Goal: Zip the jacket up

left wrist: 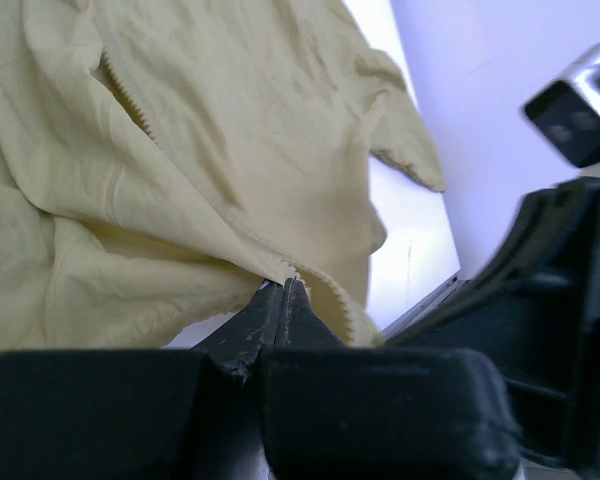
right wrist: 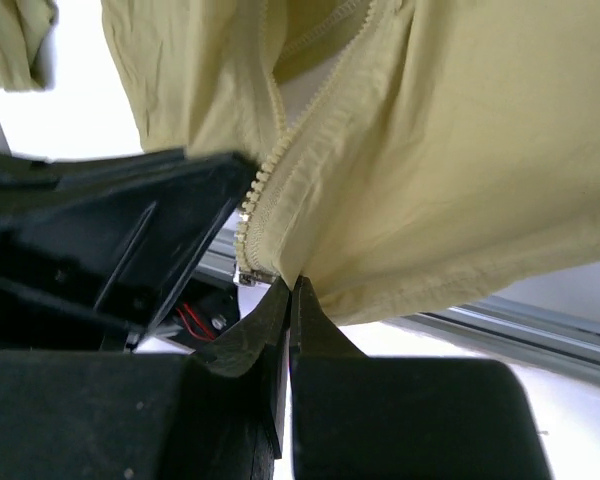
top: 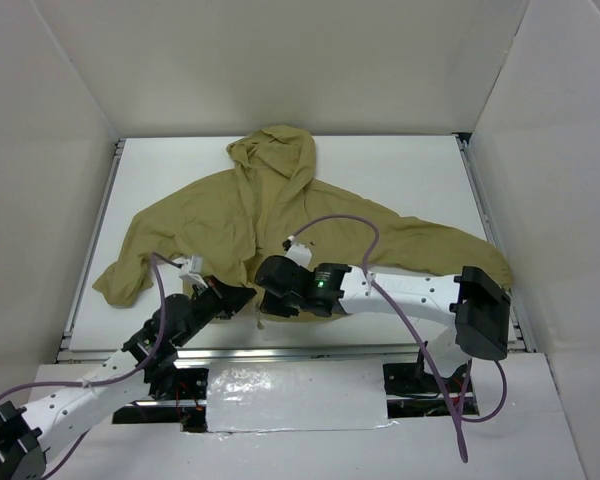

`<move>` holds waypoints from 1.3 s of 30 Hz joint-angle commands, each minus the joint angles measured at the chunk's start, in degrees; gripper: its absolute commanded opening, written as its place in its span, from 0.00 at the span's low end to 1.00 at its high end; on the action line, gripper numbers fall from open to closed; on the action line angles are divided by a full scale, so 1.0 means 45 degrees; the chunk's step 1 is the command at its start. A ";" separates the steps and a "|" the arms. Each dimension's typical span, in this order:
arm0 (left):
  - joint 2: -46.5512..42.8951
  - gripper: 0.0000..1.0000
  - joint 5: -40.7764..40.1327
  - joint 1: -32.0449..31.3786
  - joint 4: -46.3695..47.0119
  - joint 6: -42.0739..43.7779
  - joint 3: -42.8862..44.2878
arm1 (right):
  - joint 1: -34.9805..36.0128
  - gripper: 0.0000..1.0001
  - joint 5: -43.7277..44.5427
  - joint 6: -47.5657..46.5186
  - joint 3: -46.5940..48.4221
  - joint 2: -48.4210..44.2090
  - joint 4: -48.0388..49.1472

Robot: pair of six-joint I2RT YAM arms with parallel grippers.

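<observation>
Right now both arms reach low from their bases at the near edge and meet at the hem of the jacket [top: 280, 205]. My left gripper [left wrist: 280, 292] is pinched tight on the fabric at the bottom end of the zipper [left wrist: 130, 100], and my right gripper [right wrist: 292, 285], its forearm swung in from the right, is clamped on the hem just beside it. Beyond them the jacket lies front up on the white desk [top: 420, 170], long axis running near to far, with the hem toward the arms, the hood pointing at the far edge and the sleeves spread left and right.
</observation>
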 commanded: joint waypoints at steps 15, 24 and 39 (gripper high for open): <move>-0.1317 0.00 -0.0664 0.0032 0.0433 0.0075 0.0055 | -0.0579 0.00 0.0433 0.1874 -0.0171 -0.0021 -0.0530; -0.1084 0.00 -0.0586 0.0032 0.0667 0.0114 -0.0042 | -0.0775 0.00 0.0629 0.1874 0.0024 -0.0197 -0.0492; -0.0027 0.00 -0.0273 -0.0006 0.1586 0.0290 0.0094 | -0.0892 0.00 0.0512 0.1522 0.0044 -0.0256 -0.0139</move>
